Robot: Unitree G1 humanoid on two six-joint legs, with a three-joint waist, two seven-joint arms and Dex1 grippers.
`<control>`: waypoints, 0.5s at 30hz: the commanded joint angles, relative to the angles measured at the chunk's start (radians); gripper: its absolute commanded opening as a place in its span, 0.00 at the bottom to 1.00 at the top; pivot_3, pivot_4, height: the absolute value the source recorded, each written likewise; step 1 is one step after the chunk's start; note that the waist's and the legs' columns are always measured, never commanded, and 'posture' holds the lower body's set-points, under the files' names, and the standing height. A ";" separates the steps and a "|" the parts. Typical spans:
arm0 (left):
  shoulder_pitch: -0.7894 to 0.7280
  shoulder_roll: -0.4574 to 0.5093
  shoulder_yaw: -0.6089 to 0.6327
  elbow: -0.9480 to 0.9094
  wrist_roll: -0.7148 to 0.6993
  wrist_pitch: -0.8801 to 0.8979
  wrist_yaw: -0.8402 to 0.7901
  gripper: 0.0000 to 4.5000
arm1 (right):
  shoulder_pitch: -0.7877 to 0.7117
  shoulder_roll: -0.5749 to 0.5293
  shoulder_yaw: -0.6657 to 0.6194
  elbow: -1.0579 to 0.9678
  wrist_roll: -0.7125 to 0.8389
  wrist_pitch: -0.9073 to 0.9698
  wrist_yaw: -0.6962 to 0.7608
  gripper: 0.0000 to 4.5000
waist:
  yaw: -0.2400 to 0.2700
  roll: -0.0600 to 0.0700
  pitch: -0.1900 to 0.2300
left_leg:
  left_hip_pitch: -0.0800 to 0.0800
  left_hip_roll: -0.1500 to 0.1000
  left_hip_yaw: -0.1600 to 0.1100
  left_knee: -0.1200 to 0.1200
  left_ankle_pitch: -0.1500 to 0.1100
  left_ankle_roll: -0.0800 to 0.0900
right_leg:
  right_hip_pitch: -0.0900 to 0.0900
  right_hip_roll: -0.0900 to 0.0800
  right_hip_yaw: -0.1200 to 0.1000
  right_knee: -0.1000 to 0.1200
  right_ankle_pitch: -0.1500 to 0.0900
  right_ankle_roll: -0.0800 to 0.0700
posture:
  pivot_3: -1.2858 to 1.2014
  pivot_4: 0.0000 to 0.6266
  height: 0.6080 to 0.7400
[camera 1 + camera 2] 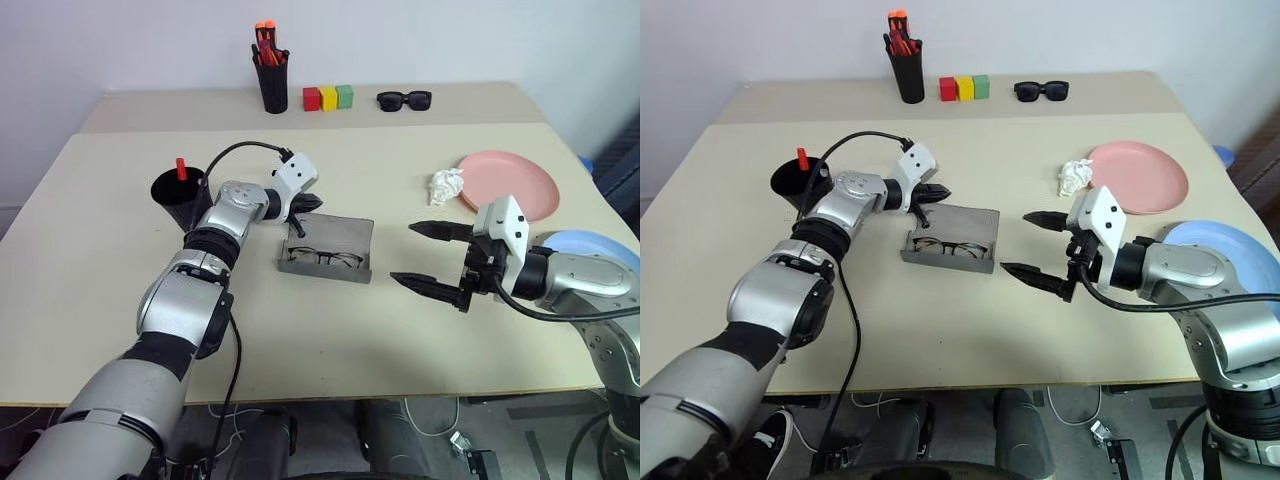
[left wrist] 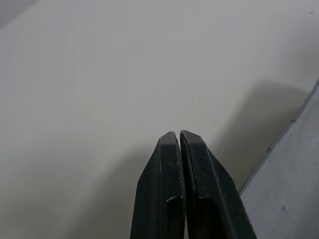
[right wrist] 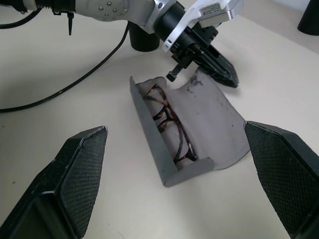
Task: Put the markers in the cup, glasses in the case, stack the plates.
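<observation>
Left eye view, your left to right: cup near left edge of table, red marker upright inside. Left gripper pressed together on nothing, at far edge of open case. Glasses lie in case. Right gripper spread wide, empty, beside case. Pink plate, blue plate apart, unstacked.

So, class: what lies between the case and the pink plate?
A crumpled white tissue beside the pink plate; otherwise bare table from the case, in the left eye view.
</observation>
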 commanded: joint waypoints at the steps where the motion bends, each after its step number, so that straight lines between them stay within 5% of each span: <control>1: -0.033 0.024 -0.004 -0.033 -0.004 0.075 -0.112 0.02 | -0.017 -0.001 -0.010 -0.012 0.008 -0.030 -0.007 1.00 | 0.000 0.000 0.000 | 0.000 0.000 0.000 0.000 0.000 0.000 | 0.000 0.000 0.000 0.000 0.000 0.000 | 0.52 0.24 1.00; 15: 0.125 0.137 -0.059 -0.448 -0.063 0.388 -0.495 0.02 | -0.031 -0.007 0.018 0.036 -0.021 -0.088 -0.006 1.00 | -0.006 0.000 0.000 | 0.000 0.000 0.000 0.000 0.000 0.000 | 0.000 0.000 0.000 0.000 0.000 0.000 | 0.52 0.24 1.00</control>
